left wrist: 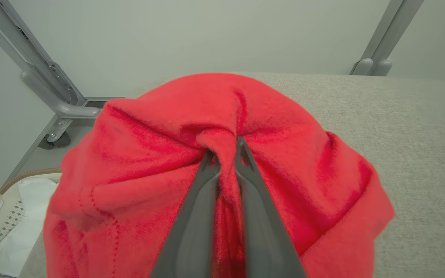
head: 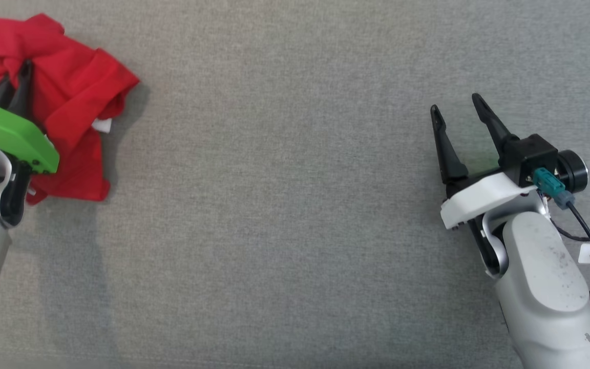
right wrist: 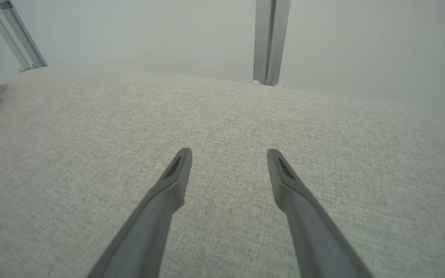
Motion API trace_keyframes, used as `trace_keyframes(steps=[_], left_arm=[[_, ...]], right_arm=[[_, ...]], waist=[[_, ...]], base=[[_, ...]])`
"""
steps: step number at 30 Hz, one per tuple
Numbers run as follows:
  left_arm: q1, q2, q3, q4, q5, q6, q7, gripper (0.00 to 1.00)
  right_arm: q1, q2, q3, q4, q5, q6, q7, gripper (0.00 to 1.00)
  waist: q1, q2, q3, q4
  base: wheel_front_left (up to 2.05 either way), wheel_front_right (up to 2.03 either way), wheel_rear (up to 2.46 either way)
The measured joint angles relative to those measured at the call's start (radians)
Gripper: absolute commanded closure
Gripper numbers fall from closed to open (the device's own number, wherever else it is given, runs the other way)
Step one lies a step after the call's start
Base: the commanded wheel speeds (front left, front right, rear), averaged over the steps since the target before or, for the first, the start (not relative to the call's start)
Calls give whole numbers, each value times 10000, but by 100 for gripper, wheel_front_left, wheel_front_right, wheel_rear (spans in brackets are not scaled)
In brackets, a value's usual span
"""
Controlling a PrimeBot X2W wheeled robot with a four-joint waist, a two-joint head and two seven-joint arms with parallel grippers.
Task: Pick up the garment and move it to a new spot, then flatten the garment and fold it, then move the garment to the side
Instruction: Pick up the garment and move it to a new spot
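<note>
Left wrist view: my left gripper (left wrist: 224, 148), fingers nearly together, clenched on a raised fold of the red garment (left wrist: 284, 127). The tips are sunk in cloth and the finger bases are cut off at the bottom edge. Garment: a crumpled heap at the far left of the table (head: 285, 205), partly hidden in the head view by my green wrist cover (head: 13, 138). Item two, my right gripper (head: 455, 103): fingers spread wide, holding nothing, over the grey table and well apart from the garment. I cannot tell if its tips touch the table.
</note>
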Motion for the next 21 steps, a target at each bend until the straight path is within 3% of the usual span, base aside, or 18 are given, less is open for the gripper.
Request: trace_keyframes(steps=[5,12,21], left_arm=[[-213,-84,-293,-825,90,0,-366,100],[-223,-665,-1016,-2245,265,0,-477,100],[144,-2109,-1925,-3026,380,0,-512,100]], right_arm=[[329,0,23,4,368,0,2,0],[800,4,63,-21,757,-2,2,0],[1215,2,244,-61,1170,-2,2,0]], waist=[[0,0,-520,-197],[0,0,-1042,-883],[0,1,-1459,-2285]], base=[[0,0,0],[0,0,0],[0,0,0]])
